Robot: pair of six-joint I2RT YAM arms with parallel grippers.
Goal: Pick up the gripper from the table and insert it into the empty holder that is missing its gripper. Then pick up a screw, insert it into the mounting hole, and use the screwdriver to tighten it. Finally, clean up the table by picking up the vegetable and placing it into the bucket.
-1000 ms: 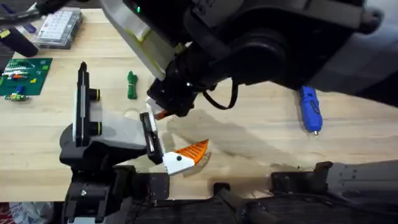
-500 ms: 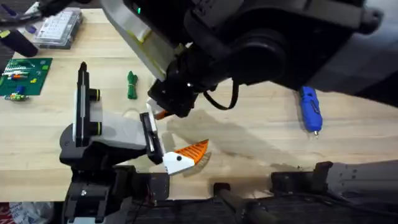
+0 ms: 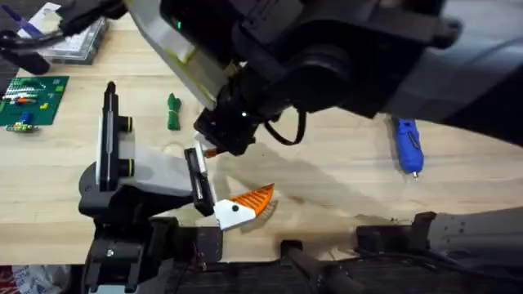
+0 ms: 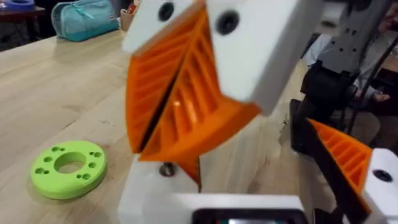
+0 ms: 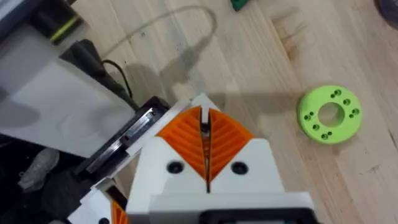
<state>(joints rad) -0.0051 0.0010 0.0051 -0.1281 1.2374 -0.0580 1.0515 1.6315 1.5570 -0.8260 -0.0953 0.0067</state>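
My right gripper reaches across to the left arm's head and is shut on a small screw. In the left wrist view the same gripper hangs close, with the screw's tip just above a white block. I cannot tell whether that block is the task's loose gripper piece. My left gripper lies low by the front edge and is open, with one orange-padded finger off to the side. The green vegetable lies beyond the left arm. The blue screwdriver lies at the right. The bucket is out of view.
A bright-green ring with small holes lies on the wood close to both grippers. A green brick baseplate and a clear parts box sit at the far left. A thin cable loops over the table.
The right arm's upper bulk has shifted slightly left under the camera. Its gripper stays at the same spot by the left arm's head, and the left arm has not moved.
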